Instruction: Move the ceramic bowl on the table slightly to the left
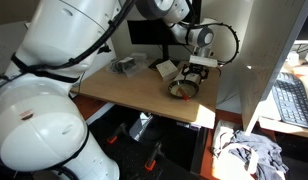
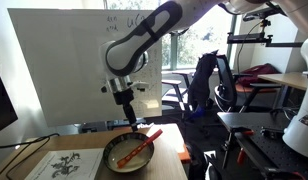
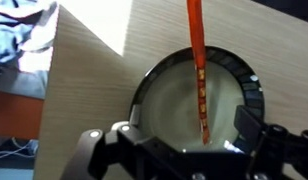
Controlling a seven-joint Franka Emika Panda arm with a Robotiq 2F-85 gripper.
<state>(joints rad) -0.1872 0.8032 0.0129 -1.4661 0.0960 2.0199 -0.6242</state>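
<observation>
The ceramic bowl (image 3: 169, 95), dark outside and pale inside, sits on the tan wooden table (image 3: 94, 80) near its edge. It shows in both exterior views (image 1: 182, 91) (image 2: 122, 155). A red-orange stick (image 3: 199, 70) leans in it, one end over the rim (image 2: 144, 146). My gripper (image 3: 189, 132) is open directly over the bowl, one finger near the rim on each side. The fingers do not touch the rim. In both exterior views the gripper (image 1: 195, 76) (image 2: 127, 122) hangs just above the bowl.
A white-and-tan boxy object (image 1: 166, 69) and a grey lumpy item (image 1: 124, 65) lie behind the bowl, in front of a dark monitor (image 1: 149, 35). A crumpled cloth (image 1: 249, 155) lies below the table edge. A printed sheet (image 2: 64, 165) lies beside the bowl.
</observation>
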